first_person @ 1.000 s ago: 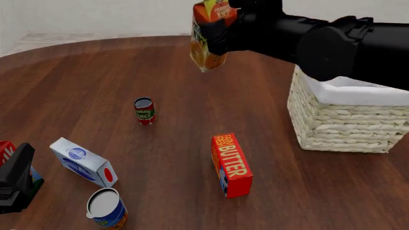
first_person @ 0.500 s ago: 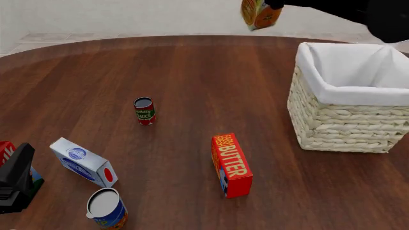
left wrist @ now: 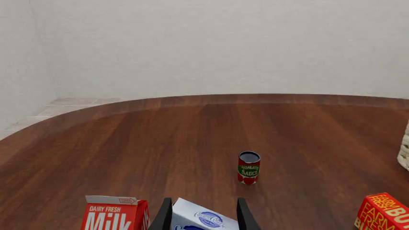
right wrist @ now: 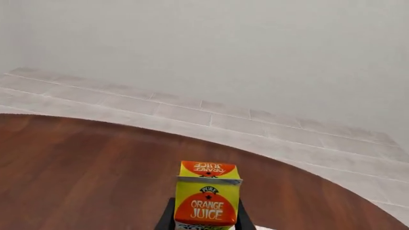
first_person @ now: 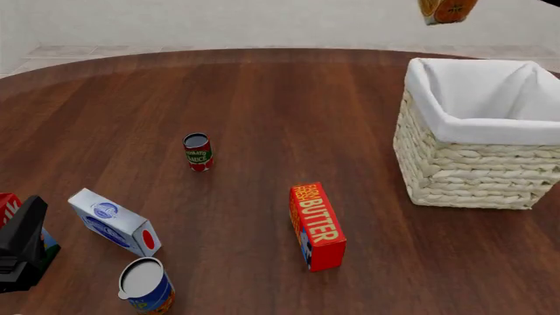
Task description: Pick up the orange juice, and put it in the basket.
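R gripper (right wrist: 204, 221) clamped on orange juice (right wrist: 207, 197), carton held high, only its bottom visible at top edge in front view (first_person: 446, 10), above far side of basket (first_person: 477, 151). L gripper (left wrist: 203, 215) apart, low over surface (first_person: 262, 111), white-blue carton (left wrist: 201, 219) ahead of fingers.

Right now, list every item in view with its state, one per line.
orange juice: held in the air, upright in the wrist view.
right gripper: shut on the orange juice.
basket: upright, nothing visible inside.
BUTTER box: lying on the table.
tomato sauce can: standing.
white-and-blue carton: lying down.
left gripper: open, idle.
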`<state>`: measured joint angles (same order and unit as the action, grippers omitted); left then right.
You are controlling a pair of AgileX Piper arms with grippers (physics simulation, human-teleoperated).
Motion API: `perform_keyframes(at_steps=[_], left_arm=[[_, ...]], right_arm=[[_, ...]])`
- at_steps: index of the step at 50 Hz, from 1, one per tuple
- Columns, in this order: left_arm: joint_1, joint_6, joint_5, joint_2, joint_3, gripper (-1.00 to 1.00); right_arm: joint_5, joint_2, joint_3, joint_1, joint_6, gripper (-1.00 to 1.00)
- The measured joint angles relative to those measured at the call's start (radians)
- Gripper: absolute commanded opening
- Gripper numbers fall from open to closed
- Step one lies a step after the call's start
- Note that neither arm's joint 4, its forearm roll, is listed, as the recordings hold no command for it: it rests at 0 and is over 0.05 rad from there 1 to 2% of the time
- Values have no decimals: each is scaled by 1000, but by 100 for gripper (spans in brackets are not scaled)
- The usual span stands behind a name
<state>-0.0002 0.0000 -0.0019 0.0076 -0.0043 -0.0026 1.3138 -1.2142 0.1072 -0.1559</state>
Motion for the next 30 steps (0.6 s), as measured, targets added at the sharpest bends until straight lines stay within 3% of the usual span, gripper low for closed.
perform_keyframes(at_steps=[30], left_arm=[[0, 0, 0, 0, 0, 100]], right_arm=[[-1, 16, 79, -240, -25, -100]])
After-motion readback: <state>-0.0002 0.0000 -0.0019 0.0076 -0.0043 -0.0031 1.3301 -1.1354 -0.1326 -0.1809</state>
